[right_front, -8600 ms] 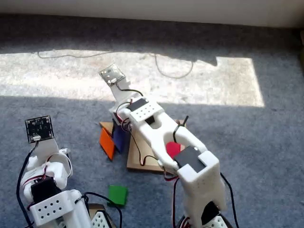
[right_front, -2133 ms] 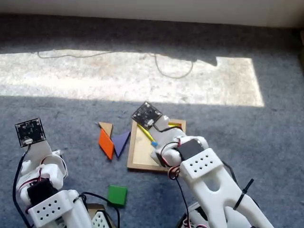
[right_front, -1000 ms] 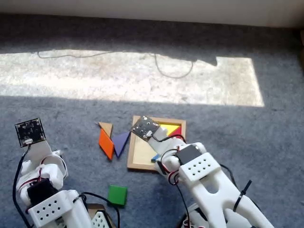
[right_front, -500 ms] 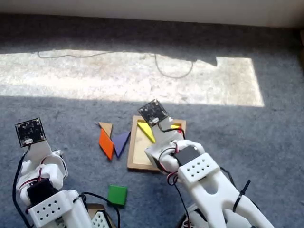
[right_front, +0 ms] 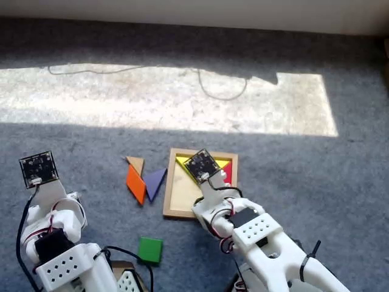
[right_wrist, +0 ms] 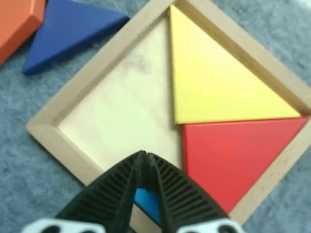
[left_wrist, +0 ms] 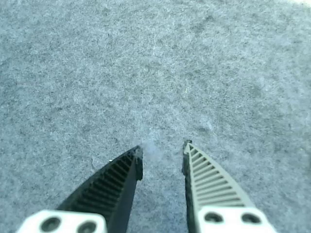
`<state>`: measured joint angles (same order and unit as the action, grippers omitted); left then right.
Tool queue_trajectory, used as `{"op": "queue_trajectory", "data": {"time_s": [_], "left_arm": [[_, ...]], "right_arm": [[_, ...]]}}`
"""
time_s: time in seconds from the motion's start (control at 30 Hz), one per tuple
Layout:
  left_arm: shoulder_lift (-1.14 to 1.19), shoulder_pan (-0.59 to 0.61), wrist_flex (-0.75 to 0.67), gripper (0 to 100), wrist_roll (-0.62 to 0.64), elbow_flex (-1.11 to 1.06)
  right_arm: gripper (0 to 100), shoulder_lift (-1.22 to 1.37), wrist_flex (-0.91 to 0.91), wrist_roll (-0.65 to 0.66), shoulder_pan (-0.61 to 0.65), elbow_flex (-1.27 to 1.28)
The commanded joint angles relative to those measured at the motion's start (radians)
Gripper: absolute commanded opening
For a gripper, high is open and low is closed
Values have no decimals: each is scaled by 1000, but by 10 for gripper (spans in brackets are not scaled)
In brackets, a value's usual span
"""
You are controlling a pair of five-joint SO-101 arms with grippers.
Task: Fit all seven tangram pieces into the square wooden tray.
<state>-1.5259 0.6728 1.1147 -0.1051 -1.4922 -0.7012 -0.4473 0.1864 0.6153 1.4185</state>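
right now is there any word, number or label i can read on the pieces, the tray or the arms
No text can be read.
Yellow piece, red piece, blue piece in the tray, wooden tray: plain, no print.
Circuit board on the left arm, circuit board on the right arm: any markings too small to read.

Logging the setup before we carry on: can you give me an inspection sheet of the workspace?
Surface: grey carpet, sunlit patch farther out.
Job's things: wooden tray holds yellow triangle, red triangle and blue piece; orange piece, purple triangle, tan triangle beside it; green square apart.
Clutter: nothing seen.
Grippers: left gripper open over carpet; right gripper shut and empty over tray.
Cables: thin cable on sunlit carpet.
Surroundings: pale wall base.
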Motion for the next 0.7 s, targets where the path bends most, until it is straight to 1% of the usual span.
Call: {"op": "queue_trajectory", "data": {"time_s": [0.0, 0.17, 0.3, 0.4, 0.5, 0.67], "left_arm": [[-8, 7, -2, 146, -9, 10], [-8, 7, -2, 147, -9, 12], [-8, 7, -2, 147, -9, 13], [-8, 13, -2, 148, -8, 16], [-8, 13, -3, 148, -8, 21], [1, 7, 6, 149, -23, 88]], "right_arm": [[5, -8, -127, 20, -68, -54], [5, -108, -357, 18, -68, -219], [5, -237, -456, 2, -67, -326], [6, -303, -536, -129, -25, -383], [6, -318, -641, -206, 28, -435], [6, -326, -682, -364, 30, -449]]}}
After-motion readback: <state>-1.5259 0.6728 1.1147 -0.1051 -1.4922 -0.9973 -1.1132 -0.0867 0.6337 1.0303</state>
